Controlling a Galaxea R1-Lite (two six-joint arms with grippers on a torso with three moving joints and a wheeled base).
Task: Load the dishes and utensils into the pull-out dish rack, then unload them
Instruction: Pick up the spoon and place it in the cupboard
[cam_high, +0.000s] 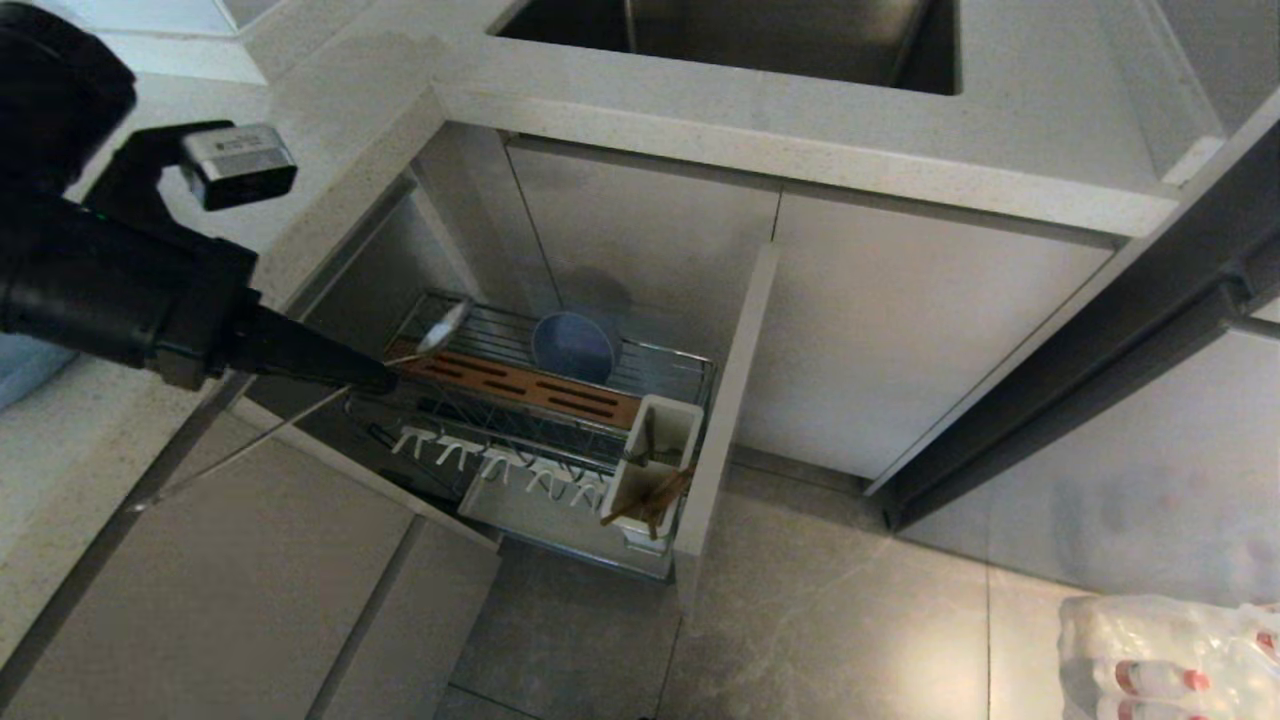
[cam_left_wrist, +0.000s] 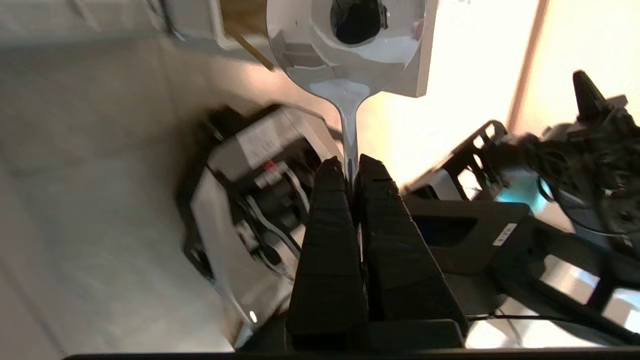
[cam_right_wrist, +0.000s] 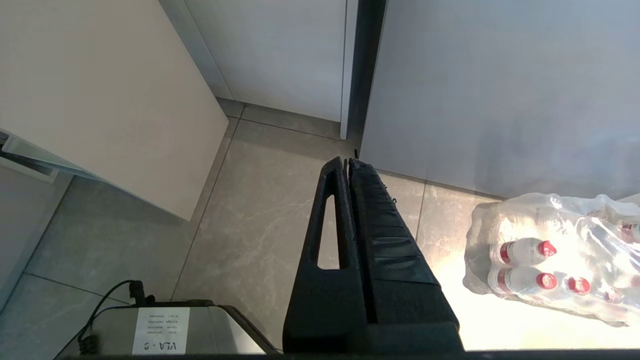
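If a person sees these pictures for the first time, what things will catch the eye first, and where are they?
First is the long-handled shiny silver metal spoon, pinched by its handle in the left tool above the left end of the pull-out chrome wire dish rack. Next, a light-blue round dish stands on edge at the rack's back, and thin light-brown wooden chopsticks lean in its white utensil cup.
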